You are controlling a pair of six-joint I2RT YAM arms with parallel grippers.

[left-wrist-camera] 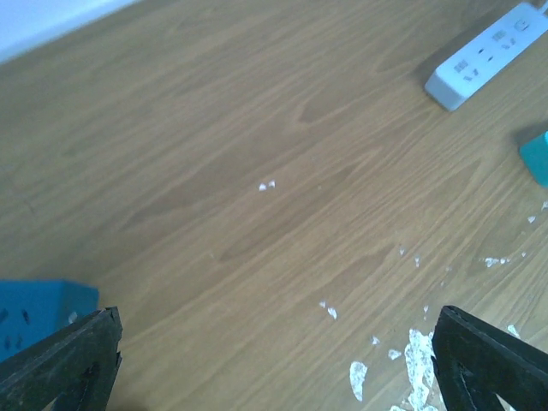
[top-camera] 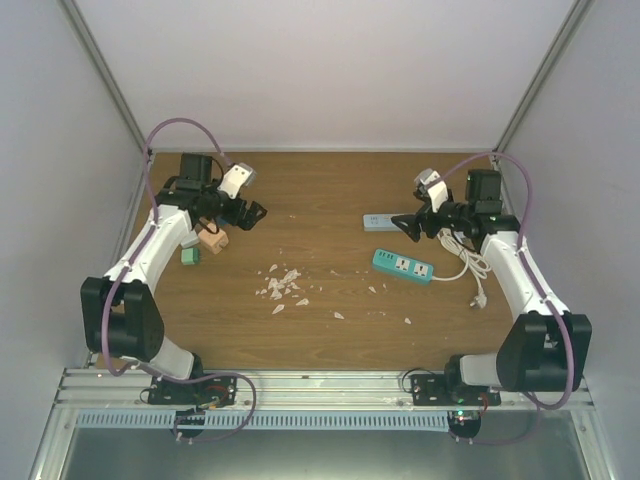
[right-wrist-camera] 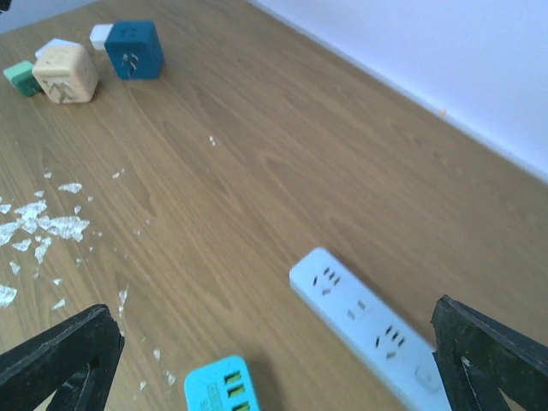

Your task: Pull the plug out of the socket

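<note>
Wood table (top-camera: 330, 190): L gripper (top-camera: 252, 215), R gripper (top-camera: 402, 228) splayed, empty; teal strip (top-camera: 402, 264) to be pinned, plug (not made out) to be pulled straight.

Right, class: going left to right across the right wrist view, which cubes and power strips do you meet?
Green cube, tan cube, blue cube, teal strip, white strip.

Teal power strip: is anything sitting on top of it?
Nothing: the teal power strip shows only bare sockets, no plug. What lies beneath it is covered.
</note>
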